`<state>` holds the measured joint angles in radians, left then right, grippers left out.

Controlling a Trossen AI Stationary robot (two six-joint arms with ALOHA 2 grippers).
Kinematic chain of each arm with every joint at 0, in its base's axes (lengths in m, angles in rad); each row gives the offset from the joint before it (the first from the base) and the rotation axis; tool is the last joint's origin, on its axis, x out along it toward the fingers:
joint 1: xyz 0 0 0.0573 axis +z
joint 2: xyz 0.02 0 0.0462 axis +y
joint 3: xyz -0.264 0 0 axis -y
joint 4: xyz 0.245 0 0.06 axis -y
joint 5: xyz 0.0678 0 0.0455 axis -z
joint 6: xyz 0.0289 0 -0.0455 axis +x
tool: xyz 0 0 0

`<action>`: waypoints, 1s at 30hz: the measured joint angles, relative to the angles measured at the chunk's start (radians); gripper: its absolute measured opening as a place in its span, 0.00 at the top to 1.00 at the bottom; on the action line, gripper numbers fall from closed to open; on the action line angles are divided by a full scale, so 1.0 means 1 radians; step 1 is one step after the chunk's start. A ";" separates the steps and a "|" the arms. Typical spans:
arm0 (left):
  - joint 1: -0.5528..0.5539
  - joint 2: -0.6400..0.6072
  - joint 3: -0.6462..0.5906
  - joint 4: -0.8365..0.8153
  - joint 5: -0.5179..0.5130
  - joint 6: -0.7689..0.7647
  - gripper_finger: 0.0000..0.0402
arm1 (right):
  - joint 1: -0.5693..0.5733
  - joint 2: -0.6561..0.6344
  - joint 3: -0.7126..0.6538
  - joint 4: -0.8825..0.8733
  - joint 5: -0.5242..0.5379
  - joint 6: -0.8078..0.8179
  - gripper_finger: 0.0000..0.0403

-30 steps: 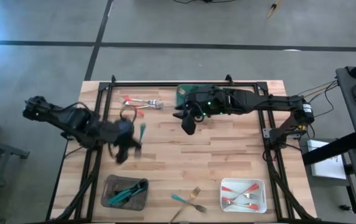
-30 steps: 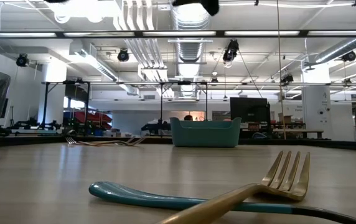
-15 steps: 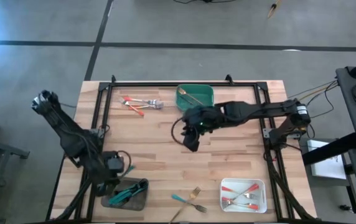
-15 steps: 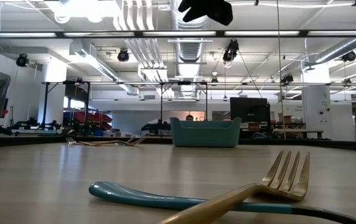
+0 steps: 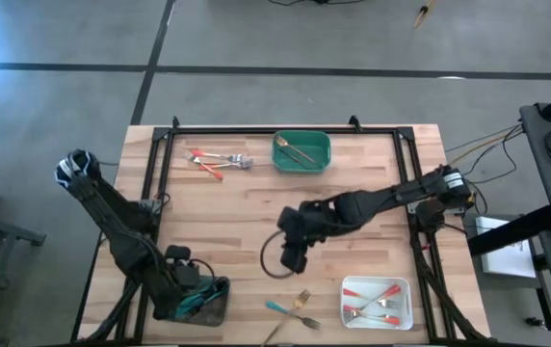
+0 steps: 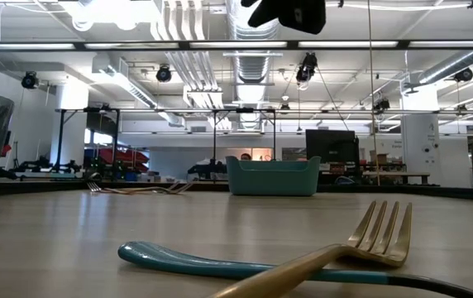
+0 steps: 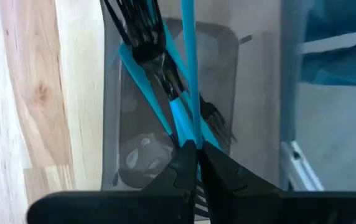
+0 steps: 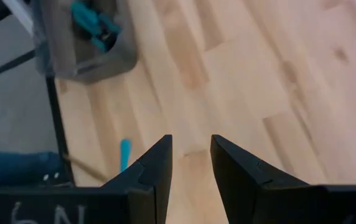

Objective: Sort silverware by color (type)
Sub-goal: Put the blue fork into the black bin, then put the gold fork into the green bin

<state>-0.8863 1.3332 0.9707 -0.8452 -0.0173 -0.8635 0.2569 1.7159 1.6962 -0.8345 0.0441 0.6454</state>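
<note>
Two arms show in the high view. The left gripper (image 5: 191, 285) hangs over the grey tray (image 5: 171, 306) at the near left edge of the table (image 5: 319, 181), where teal-handled pieces already lie. The right gripper (image 5: 293, 258) hovers over bare wood near the middle. A crossed pair, a teal-handled piece (image 5: 277, 308) and a gold fork (image 5: 300, 301), lies near the front edge between the grey tray and the white tray (image 5: 348, 310), which contains red-handled pieces. More red-handled pieces (image 5: 213, 160) lie at the far left, beside the green tray (image 5: 324, 154) containing a gold piece.

Low view: the gold fork (image 6: 381, 233) rests across the teal handle (image 6: 220, 263), tines raised. Both look thin, stiff and light; smooth metal probably slips.

Left wrist view: the fingers (image 7: 184, 171) are pressed together on a teal handle (image 7: 188, 68), pinching it above the grey tray (image 7: 112, 124).

Right wrist view: the fingers (image 8: 159, 165) are spread with nothing between them, wood below. Judgement: take the fork mid-handle, across its narrow width, lifting it off the teal piece first.
</note>
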 joint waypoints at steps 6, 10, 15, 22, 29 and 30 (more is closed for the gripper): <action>-0.003 0.071 0.000 0.000 0.018 -0.085 1.00 | 0.056 0.001 -0.001 0.003 0.008 0.033 0.75; -0.008 0.107 0.000 0.003 0.047 -0.087 0.96 | 0.073 0.001 -0.001 0.004 0.008 0.061 0.76; -0.012 0.133 0.000 0.060 0.054 -0.028 0.84 | 0.084 0.007 -0.001 0.005 0.007 0.064 0.75; -0.013 0.121 0.000 0.059 -0.026 0.027 0.67 | 0.112 0.014 -0.003 0.006 -0.026 0.029 0.74; -0.012 0.070 0.010 0.040 -0.174 0.097 0.64 | 0.168 0.104 -0.005 0.005 -0.060 -0.242 0.77; -0.011 0.062 0.019 0.032 -0.203 0.103 0.64 | 0.176 0.127 -0.005 0.006 -0.069 -0.288 0.78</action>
<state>-0.8974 1.3955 0.9895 -0.8132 -0.2205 -0.7607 0.4327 1.8428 1.6913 -0.8283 -0.0254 0.3573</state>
